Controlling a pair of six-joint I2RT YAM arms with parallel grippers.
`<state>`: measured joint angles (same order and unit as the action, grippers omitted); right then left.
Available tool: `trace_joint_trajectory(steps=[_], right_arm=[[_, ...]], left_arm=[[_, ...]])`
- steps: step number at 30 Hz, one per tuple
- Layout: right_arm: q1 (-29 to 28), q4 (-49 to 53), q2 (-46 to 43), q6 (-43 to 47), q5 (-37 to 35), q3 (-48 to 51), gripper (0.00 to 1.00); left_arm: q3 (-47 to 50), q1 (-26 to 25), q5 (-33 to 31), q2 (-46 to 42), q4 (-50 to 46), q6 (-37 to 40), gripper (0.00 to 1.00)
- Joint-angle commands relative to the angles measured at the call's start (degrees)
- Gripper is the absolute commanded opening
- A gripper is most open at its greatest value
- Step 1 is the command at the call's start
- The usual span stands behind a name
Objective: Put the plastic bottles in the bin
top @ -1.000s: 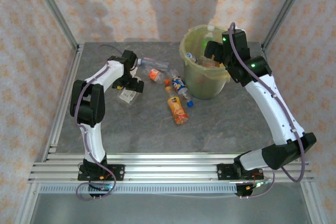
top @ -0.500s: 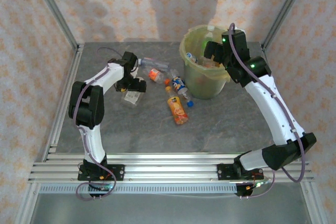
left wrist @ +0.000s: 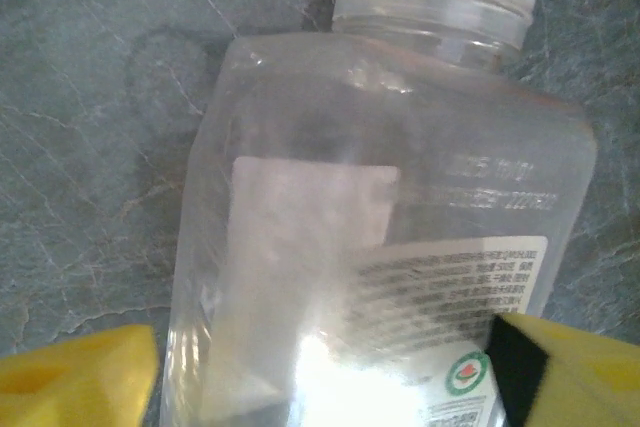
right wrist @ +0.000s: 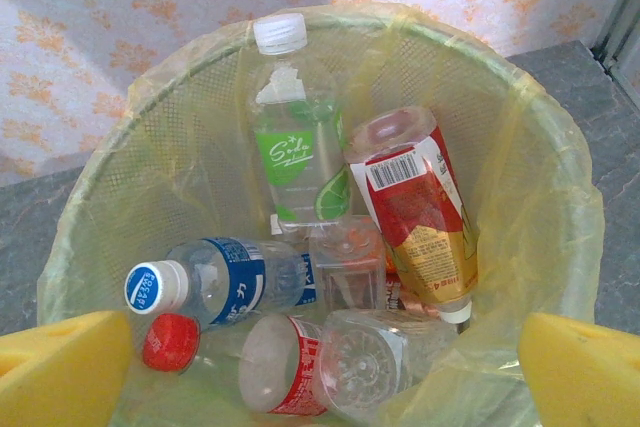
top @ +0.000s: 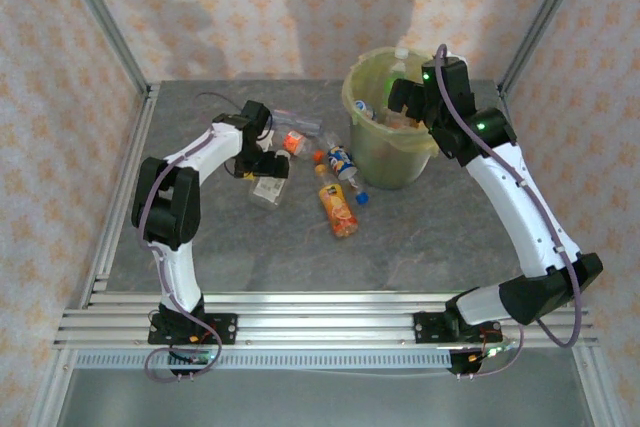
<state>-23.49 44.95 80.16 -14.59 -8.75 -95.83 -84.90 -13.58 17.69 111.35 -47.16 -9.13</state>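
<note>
A clear flat bottle [left wrist: 400,197] with a white printed label and a clear cap lies between the yellow fingers [left wrist: 80,377] of my left gripper [left wrist: 320,377], which is open. From above, that bottle [top: 268,191] is just under the left gripper [top: 262,167], left of centre on the table. Four more plastic bottles lie loose: a clear one at the back, an orange-labelled one [top: 339,208], a blue-and-orange one [top: 342,161] and a red-orange one [top: 293,141]. My right gripper [top: 405,102] hovers open over the bin [top: 354,119] with nothing in it. Inside the bin [right wrist: 110,177] lie several bottles, among them a green-labelled one [right wrist: 295,147] and a red-and-gold one [right wrist: 420,212].
The bin stands at the back right, close to the loose bottles. Metal frame posts [top: 105,27] and patterned walls close in the table at the back and both sides. An aluminium rail [top: 320,322] carries the arm bases at the near edge.
My left gripper has moved to the right with the clear bottle between its open fingers, towards the other bottles. The right arm has stayed still over the bin.
</note>
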Motion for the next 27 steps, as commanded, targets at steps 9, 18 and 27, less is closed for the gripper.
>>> trace_joint_trajectory(steps=[9, 18, 27], right_arm=[[-0.51, -0.77, -1.58, -0.64, -0.45, 0.56, 0.99], [-0.52, -0.82, -1.06, -0.57, 0.04, 0.73, 0.99], [-0.7, -0.96, -1.15, -0.65, 0.32, 0.82, 0.99]], left_arm=[[1.15, -1.13, -1.56, -2.28, -5.28, 0.9, 1.0], [-1.98, -3.28, -7.22, -5.19, -6.78, 0.93, 1.0], [-6.24, -5.86, -15.67, -7.35, -10.82, 2.24, 1.0]])
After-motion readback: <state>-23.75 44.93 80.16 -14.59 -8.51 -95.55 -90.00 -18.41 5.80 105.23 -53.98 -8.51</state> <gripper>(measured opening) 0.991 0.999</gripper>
